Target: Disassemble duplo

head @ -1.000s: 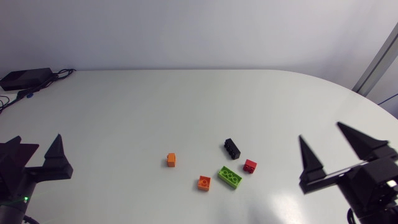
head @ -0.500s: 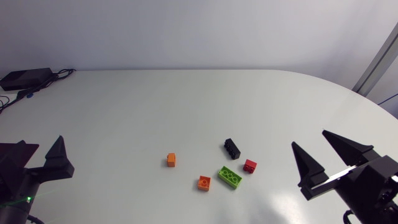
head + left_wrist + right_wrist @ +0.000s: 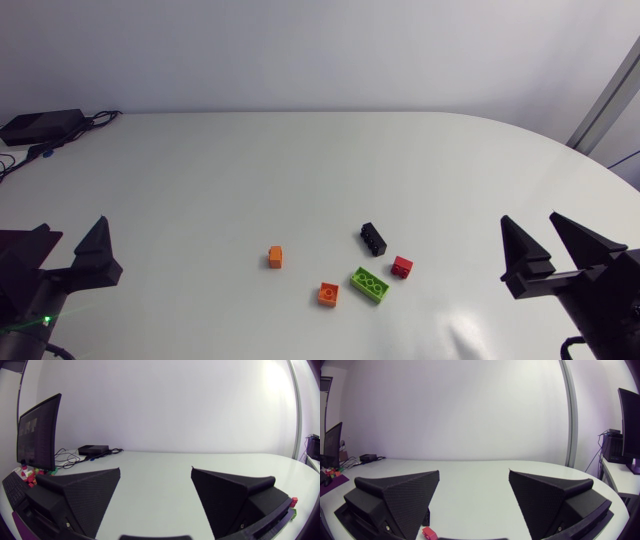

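Five loose bricks lie apart from one another in the middle of the table: a small orange brick (image 3: 275,257), a second orange brick (image 3: 328,293), a long green brick (image 3: 371,285), a black brick (image 3: 374,238) and a red brick (image 3: 402,266). My left gripper (image 3: 60,255) hangs open at the near left, far from them, with nothing between its fingers (image 3: 85,495). My right gripper (image 3: 535,235) is open at the near right, also holding nothing. In the right wrist view the red brick (image 3: 430,533) and the black brick (image 3: 426,517) show under the gripper (image 3: 474,473).
A black power box (image 3: 40,125) with cables sits at the table's back left corner, also seen ahead of the left gripper (image 3: 156,470) as the box (image 3: 93,450). The rounded table edge (image 3: 560,140) runs close behind my right arm.
My right gripper has swung a little to the right and drawn back toward the near edge, still open. My left gripper has barely shifted. The bricks have not moved.
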`<move>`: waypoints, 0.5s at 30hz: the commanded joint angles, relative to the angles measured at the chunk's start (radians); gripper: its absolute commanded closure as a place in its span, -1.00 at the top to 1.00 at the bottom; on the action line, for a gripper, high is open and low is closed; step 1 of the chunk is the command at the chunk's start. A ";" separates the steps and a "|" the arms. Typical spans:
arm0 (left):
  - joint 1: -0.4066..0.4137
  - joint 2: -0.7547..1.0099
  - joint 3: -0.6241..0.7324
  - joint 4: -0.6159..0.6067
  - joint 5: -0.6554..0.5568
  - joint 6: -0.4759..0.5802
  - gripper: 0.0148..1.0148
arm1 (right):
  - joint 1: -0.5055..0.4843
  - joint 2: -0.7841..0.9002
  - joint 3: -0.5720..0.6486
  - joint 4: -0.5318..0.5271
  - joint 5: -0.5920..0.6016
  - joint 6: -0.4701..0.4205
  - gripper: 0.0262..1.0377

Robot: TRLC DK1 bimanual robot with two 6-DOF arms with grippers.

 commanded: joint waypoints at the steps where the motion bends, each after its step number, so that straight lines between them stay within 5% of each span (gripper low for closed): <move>1: 0.013 -0.009 -0.022 0.024 0.011 -0.020 0.94 | -0.006 -0.010 -0.040 -0.013 -0.009 0.038 0.92; 6: 0.021 -0.015 -0.062 0.119 0.097 0.198 0.94 | 0.015 -0.010 -0.040 -0.010 -0.029 0.036 0.92; 15: 0.088 0.016 -0.062 0.116 0.117 0.196 0.94 | -0.061 -0.010 -0.040 -0.013 -0.020 0.041 0.92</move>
